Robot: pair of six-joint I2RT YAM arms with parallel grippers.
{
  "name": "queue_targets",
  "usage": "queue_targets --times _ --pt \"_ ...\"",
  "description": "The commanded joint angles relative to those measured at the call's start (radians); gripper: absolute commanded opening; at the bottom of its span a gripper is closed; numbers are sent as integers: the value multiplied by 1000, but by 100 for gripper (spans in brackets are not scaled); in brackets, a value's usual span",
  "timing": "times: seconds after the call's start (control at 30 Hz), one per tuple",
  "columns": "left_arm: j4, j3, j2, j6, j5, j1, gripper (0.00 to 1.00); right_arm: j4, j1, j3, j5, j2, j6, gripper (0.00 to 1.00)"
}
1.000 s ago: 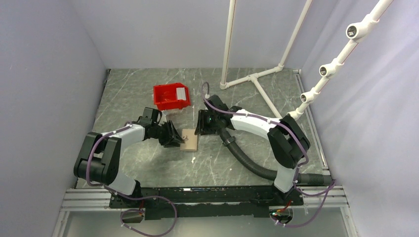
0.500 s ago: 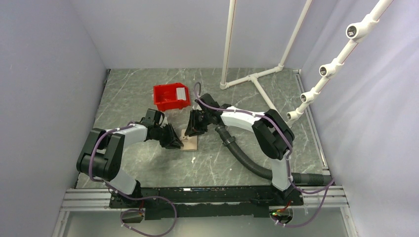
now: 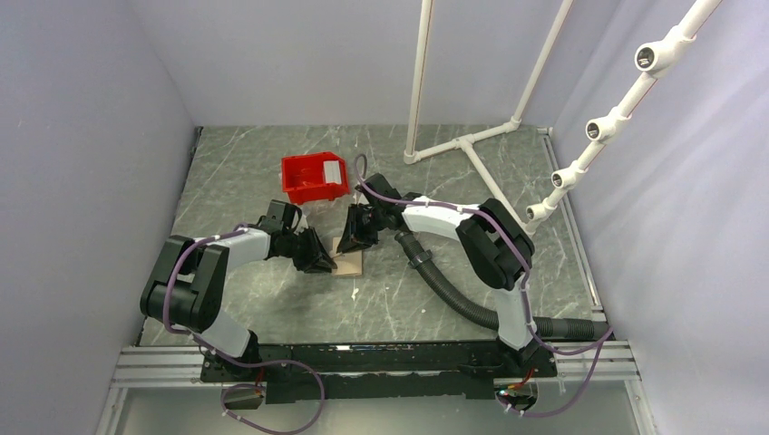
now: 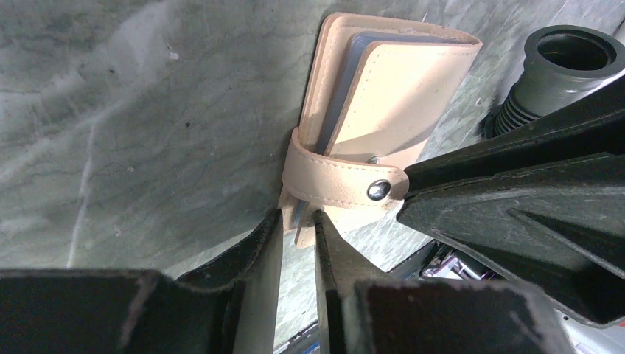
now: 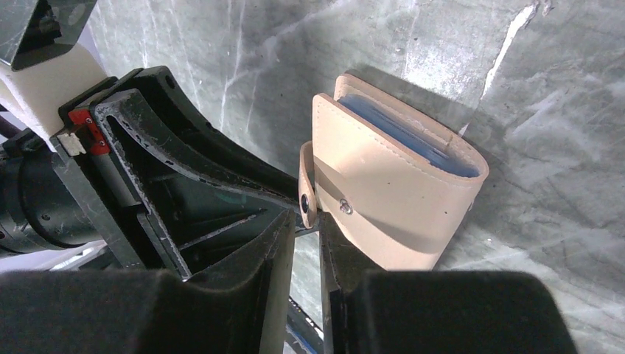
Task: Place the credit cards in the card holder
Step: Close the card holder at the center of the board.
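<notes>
The left gripper (image 4: 295, 221) is closed down narrow on the left edge of the card holder (image 4: 394, 88). The holder lies on the table (image 4: 110, 110) between the two arms. The right gripper (image 5: 306, 221), equally narrow, has its fingers around the end of the holder's strap (image 5: 306, 193). Bluish clear plastic sleeves show inside the holder. The red bin (image 3: 313, 177) sits farther back.

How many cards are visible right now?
1: what looks like a whitish-grey card in the red bin. Others may be hidden in the holder.
</notes>
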Motion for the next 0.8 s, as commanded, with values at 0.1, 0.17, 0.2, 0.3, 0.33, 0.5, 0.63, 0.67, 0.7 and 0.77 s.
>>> queue_targets --times 0.1,0.17,0.2,0.3,0.33,0.5,0.63,0.67,0.7,0.77 --pt "1 -32 19 16 -98 -4 24 39 -1 40 -34 10 14 16" --pt "4 -33 23 17 -97 -3 24 42 -1 40 -35 13 15 14" --pt "5 -33 24 17 -95 -4 24 46 -1 39 -36 15 17 13" --pt "7 -36 24 18 -95 -4 24 44 -1 45 -38 22 16 14" --pt "7 -37 22 18 -95 -4 24 39 -1 48 -39 27 16 14" --pt "7 -43 19 18 -96 -4 23 39 -1 58 -43 37 16 15" --pt "15 -48 19 16 -93 -4 23 34 -1 67 -46 45 12 13" --pt "14 -47 19 17 -93 -4 23 31 -1 68 -46 44 10 9" --pt "12 -47 19 17 -94 -4 23 28 -1 66 -42 41 10 4" --pt "6 -45 17 19 -99 -4 23 18 1 62 -27 26 3 0"
